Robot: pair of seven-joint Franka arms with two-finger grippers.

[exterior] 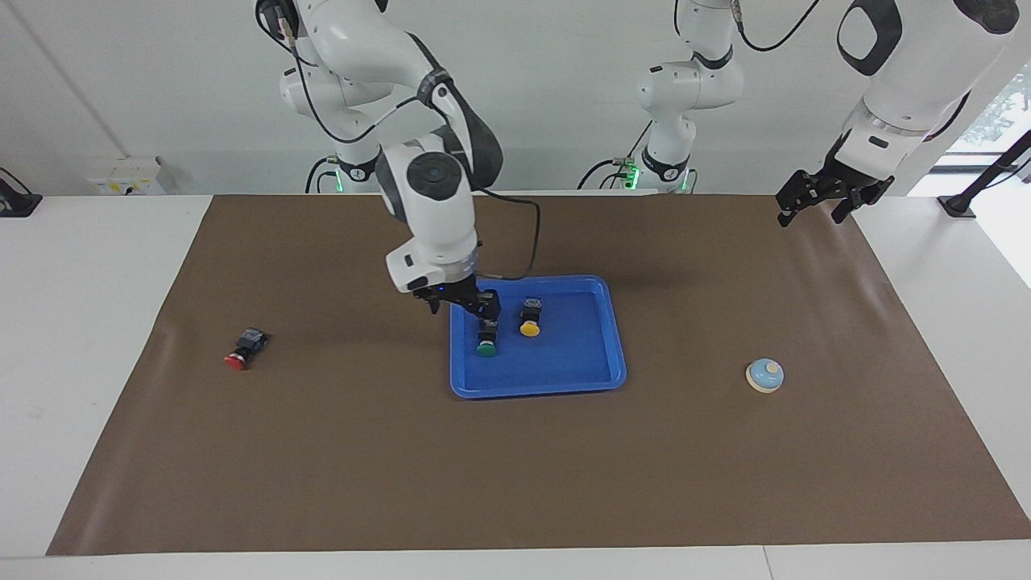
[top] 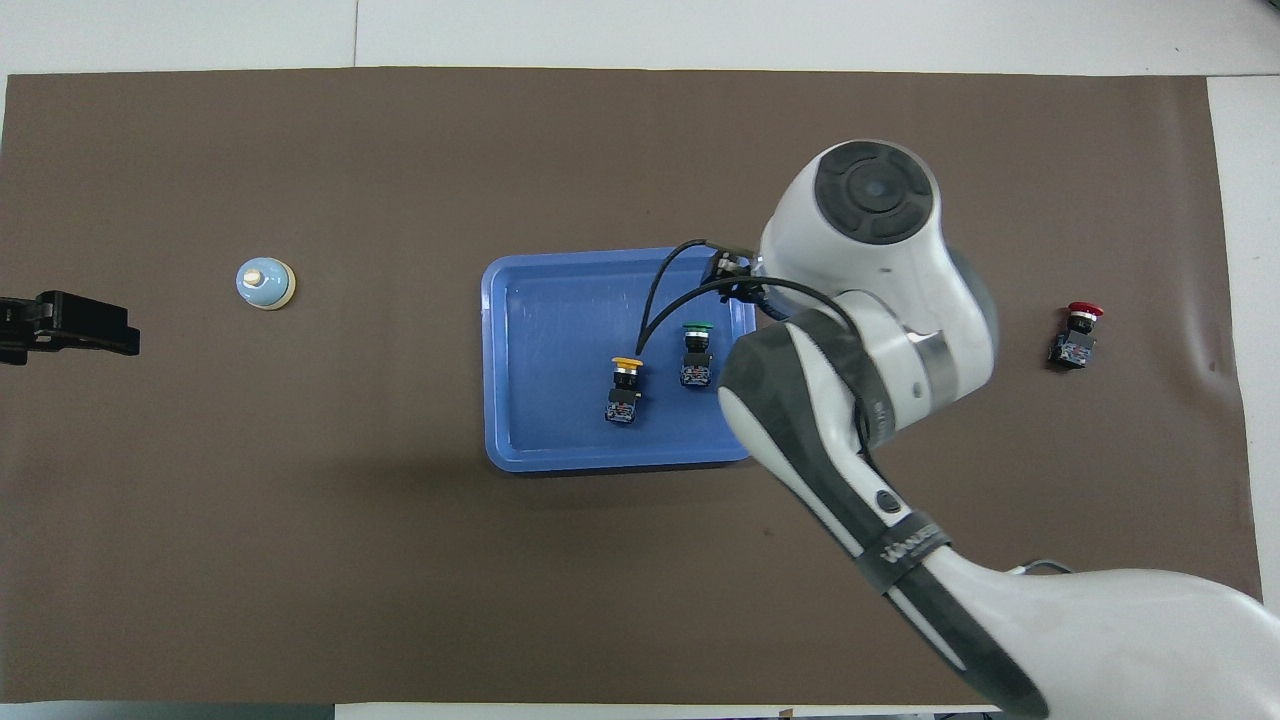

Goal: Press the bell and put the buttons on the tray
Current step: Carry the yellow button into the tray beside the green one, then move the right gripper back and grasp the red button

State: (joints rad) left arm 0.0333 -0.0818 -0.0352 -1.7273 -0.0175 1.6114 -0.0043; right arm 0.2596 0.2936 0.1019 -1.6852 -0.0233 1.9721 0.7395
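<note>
The blue tray (exterior: pixel 600 379) (top: pixel 520 440) lies mid-table. The yellow button (exterior: pixel 530 317) (top: pixel 624 388) and the green button (exterior: pixel 486 338) (top: pixel 696 353) lie side by side in it. My right gripper (exterior: pixel 461 309) hangs open above the tray's edge toward the right arm's end, off to the side of the green button; the arm hides it in the overhead view. The red button (exterior: pixel 244 350) (top: pixel 1075 333) lies on the mat toward the right arm's end. The light-blue bell (exterior: pixel 764 374) (top: pixel 265 284) stands toward the left arm's end. My left gripper (exterior: pixel 813 211) (top: pixel 70 325) waits open, raised.
A brown mat (exterior: pixel 515 483) (top: pixel 300 560) covers most of the white table. The right arm's elbow and forearm (top: pixel 880 330) cover the tray's edge toward the right arm's end in the overhead view. A cable (exterior: pixel 527 242) loops from the right wrist.
</note>
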